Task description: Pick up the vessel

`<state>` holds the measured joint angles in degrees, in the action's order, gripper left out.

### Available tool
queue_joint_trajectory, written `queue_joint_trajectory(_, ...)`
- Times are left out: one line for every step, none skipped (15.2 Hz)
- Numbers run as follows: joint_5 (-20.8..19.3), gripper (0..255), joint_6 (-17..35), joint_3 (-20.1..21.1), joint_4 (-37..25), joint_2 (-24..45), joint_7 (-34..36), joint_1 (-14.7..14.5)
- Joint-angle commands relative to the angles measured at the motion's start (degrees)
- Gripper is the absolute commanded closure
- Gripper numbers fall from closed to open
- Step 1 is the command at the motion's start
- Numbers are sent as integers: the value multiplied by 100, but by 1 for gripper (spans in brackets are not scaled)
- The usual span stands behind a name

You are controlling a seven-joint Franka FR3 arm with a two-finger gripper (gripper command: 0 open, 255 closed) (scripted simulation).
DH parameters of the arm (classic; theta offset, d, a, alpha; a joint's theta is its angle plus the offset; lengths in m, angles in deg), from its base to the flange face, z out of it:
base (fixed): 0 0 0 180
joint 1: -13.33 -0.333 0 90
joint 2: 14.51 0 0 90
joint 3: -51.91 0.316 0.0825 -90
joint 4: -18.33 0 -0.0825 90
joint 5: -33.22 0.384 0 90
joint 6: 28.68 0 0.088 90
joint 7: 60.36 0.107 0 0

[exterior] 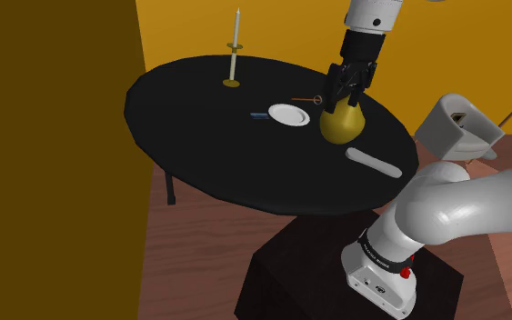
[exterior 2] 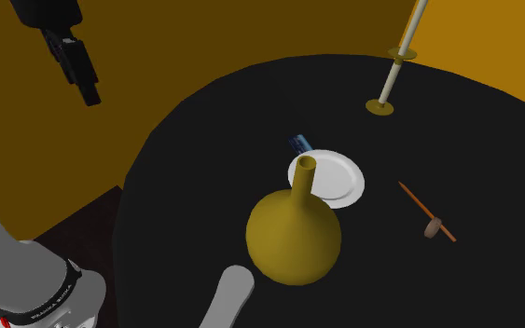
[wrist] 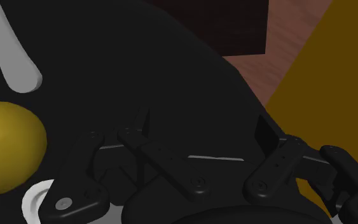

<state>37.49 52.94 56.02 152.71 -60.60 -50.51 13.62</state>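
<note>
Gripper [wrist: 203,127]: black, fingers spread wide, nothing held, raised above round black table [exterior: 199,136]; vessel [exterior 2: 293,233]: yellow, round-bellied, narrow-necked, upright on table, clear of the fingers; white plate [exterior 2: 339,177] just beside it; candlestick [exterior: 234,64] farthest.

This is a room in a home, set up like a dining corner: a round black table [exterior: 199,155] carries a tall candlestick [exterior: 234,56] with a pale candle and a small white plate [exterior: 288,115]. The floor [exterior: 190,264] is laid in reddish-brown wooden boards. The walls [exterior: 272,27] are painted a warm ochre yellow, as in a house.
</note>
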Motion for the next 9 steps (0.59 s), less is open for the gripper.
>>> queue_joint_trajectory(0,0,0,0,0,0,0,0)
queue_joint_trajectory(-104,0,19,-120,-35,59,-123,50)
queue_joint_trajectory(-206,0,41,-240,-76,125,-246,100)
queue_joint_trajectory(-304,0,63,-358,-123,196,-369,149)
queue_joint_trajectory(-400,0,88,-475,-176,273,-490,197)
queue_joint_trajectory(-493,0,113,-591,-235,356,-611,243)
queue_joint_trajectory(-581,0,140,-706,-300,444,-731,289)
queue_joint_trajectory(-666,0,167,-819,-370,537,-851,333)
queue_joint_trajectory(-747,0,195,-931,-447,636,-971,376)
